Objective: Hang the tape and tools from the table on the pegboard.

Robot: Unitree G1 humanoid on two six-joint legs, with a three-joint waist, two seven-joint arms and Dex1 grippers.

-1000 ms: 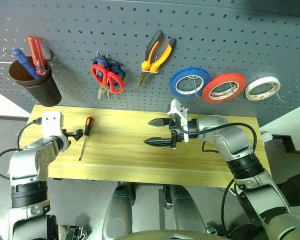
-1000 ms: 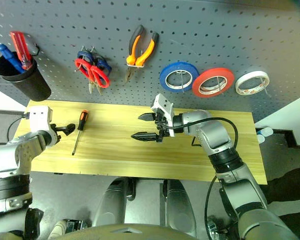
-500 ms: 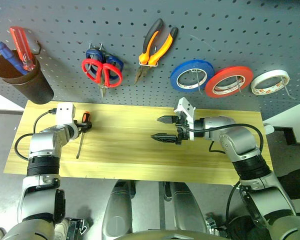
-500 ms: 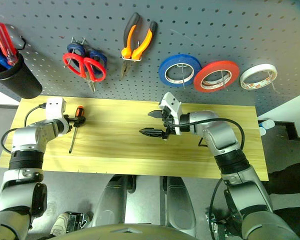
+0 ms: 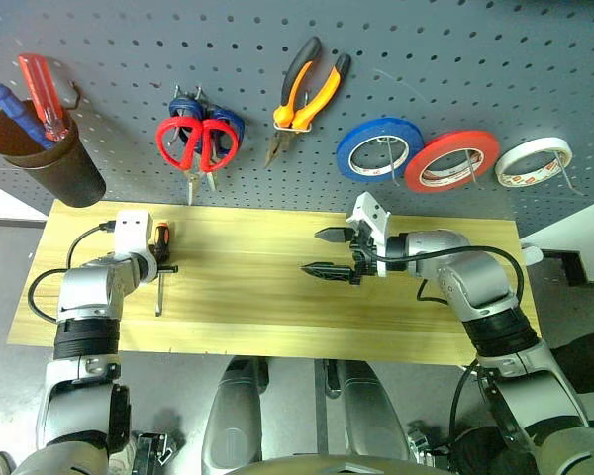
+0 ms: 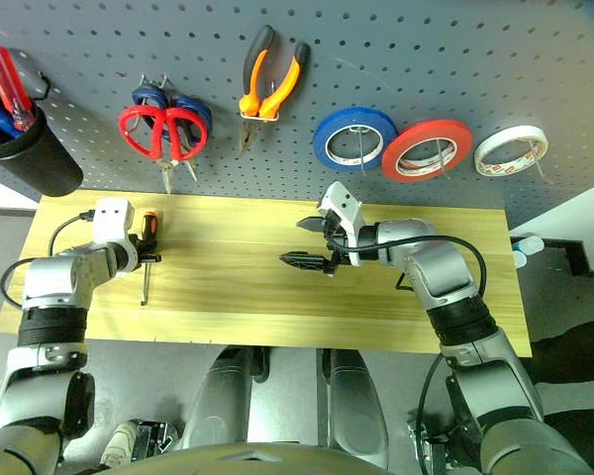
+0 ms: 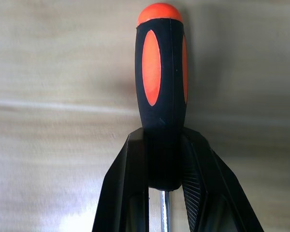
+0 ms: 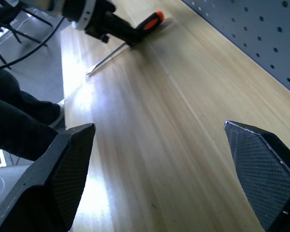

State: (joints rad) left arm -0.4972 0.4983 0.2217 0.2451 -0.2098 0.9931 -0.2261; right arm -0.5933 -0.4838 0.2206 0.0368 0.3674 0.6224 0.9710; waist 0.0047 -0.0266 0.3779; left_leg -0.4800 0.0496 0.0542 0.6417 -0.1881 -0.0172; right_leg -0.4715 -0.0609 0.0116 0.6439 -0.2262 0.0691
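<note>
Left end effector point(image 7: 165, 169) apparently clamped; right end effector point(image 5: 324, 251) spread wide.

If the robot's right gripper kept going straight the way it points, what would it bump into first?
Probably the left gripper holding the orange-and-black screwdriver. The right gripper points that way over bare table, though it may pass just beside them.

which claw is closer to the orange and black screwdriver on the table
Left: the left claw is shut on the screwdriver handle; the right claw hovers open over mid-table.
</note>
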